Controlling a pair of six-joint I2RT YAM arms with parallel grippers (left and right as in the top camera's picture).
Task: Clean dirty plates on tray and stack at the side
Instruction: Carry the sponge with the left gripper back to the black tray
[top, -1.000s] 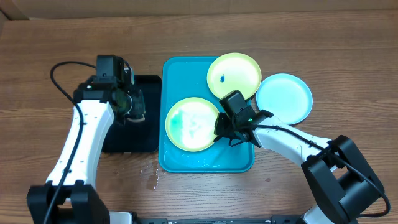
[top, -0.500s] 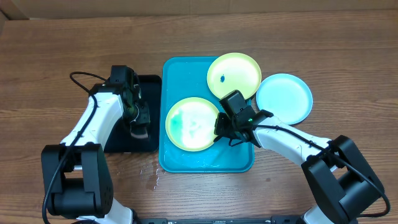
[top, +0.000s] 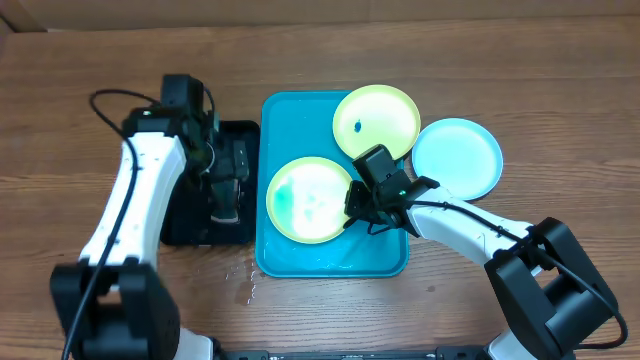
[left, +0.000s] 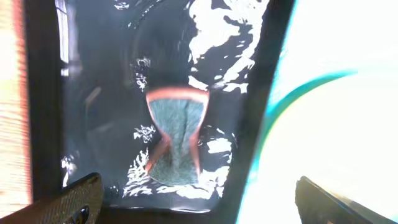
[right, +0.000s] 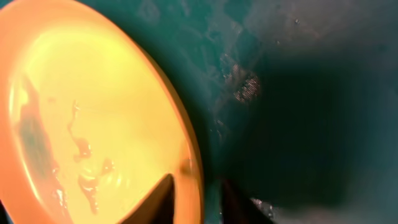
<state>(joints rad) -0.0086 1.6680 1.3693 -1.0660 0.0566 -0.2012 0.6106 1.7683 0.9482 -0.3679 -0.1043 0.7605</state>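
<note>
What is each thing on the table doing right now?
near plate, on the tray, wet, smeared blue
far plate, over the tray's far corner, one blue speck
cyan plate, on the table, looks clean
tray, wet
sponge, lying in the black tray
left pincer, open above the sponge
right pincer, straddling the near plate's rim; grip unclear

Pale yellow-green round plastic plate (top: 376, 122): one blue speck. Second yellow-green plate (top: 308, 199): teal smears. Light cyan round plastic plate (top: 457, 157).

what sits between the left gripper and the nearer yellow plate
In the overhead view, only the black tray wall and the turquoise tray rim.
</note>
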